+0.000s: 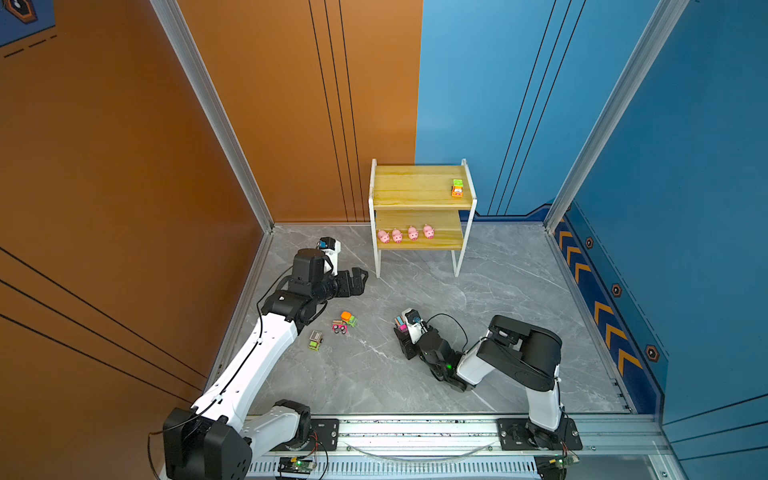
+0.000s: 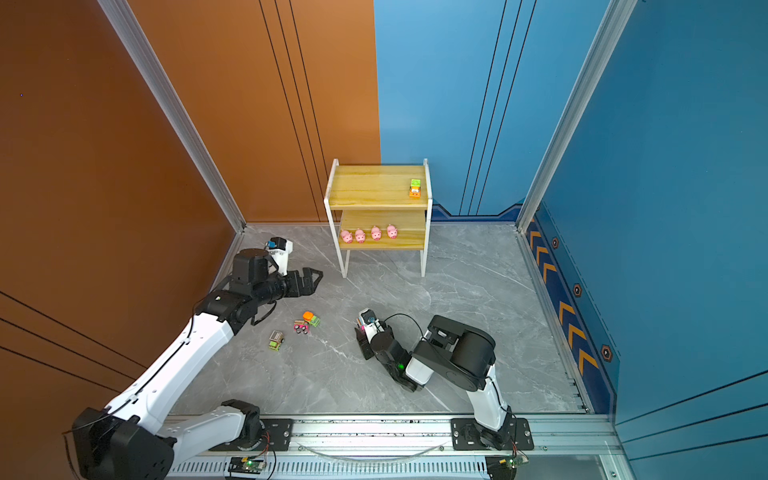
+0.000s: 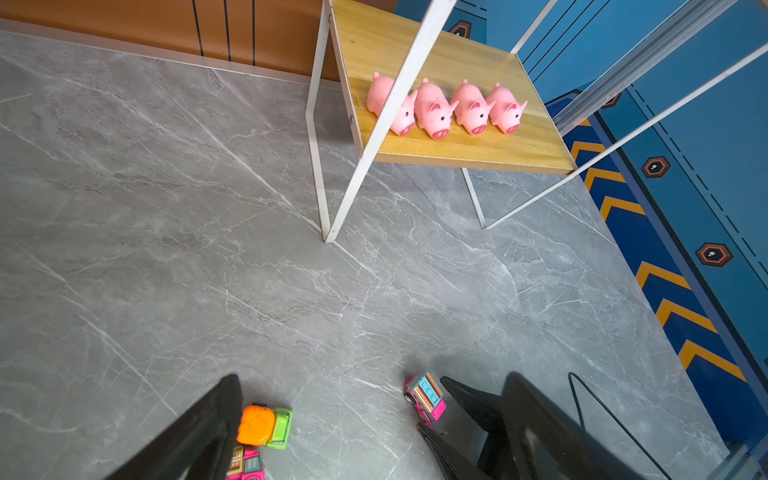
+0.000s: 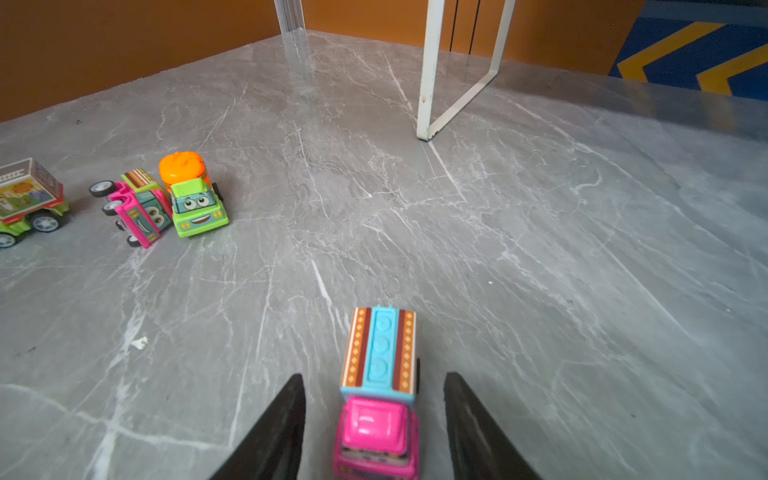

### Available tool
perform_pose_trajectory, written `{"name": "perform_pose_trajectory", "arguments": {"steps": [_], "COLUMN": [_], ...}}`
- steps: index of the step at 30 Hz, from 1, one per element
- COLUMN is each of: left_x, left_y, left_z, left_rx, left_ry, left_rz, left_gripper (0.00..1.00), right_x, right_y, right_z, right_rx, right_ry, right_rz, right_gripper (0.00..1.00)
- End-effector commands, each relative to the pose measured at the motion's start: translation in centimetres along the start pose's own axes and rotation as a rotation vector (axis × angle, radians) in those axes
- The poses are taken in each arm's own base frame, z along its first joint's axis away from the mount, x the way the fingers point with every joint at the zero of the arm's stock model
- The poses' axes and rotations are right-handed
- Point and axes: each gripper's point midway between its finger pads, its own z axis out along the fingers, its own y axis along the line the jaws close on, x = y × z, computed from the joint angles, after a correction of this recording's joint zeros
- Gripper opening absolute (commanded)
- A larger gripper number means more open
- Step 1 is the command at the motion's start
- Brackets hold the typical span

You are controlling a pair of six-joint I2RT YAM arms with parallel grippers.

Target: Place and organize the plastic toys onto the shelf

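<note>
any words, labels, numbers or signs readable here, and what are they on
No readable words or numbers in any view.
Side of the box truck: printed pictures, lettering too blurred to read.
The pink truck with the blue roof: diamonds and circles, no letters.
Wall hexagon badges: symbol only.
Wall chevrons: arrow marks, no words.

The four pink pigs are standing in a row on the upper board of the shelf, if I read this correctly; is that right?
Not quite. The four pink pigs are standing in a row on the lower board of the shelf; the upper board carries only one toy truck. Both top views show it.
</note>
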Motion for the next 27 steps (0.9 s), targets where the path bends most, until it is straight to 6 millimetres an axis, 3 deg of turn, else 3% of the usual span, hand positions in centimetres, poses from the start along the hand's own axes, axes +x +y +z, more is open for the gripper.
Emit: {"name": "perform_pose_trajectory", "arguments": {"steps": [1, 17, 21, 27], "left_x": [-0.1, -0.2, -0.2, -0.4], "left_y": [-0.1, 0.0, 0.0, 0.1], "left_z": [0.1, 0.1, 0.0, -0.1], "left_rx": [0.018, 0.019, 0.021, 0.017], "left_ry": [-0.01, -0.01, -0.013, -0.019], "left_rz": [-0.006, -0.01, -0.013, -0.014], "left_gripper": [0.98, 0.98, 0.98, 0.98], "right_x": [0.6, -0.1, -1.9, -7.2], "right_y": [0.2, 0.6, 1.0, 1.4], "right_z": [0.6, 0.8, -0.2, -2.8], "right_rx": [-0.013, -0.019, -0.035, -0.046], "right_ry": [0.019, 0.018, -0.006, 0.025], "right_rz": [0.017, 0.014, 0.009, -0.013], "right_gripper": [0.49, 0.25, 0.22, 0.21]}}
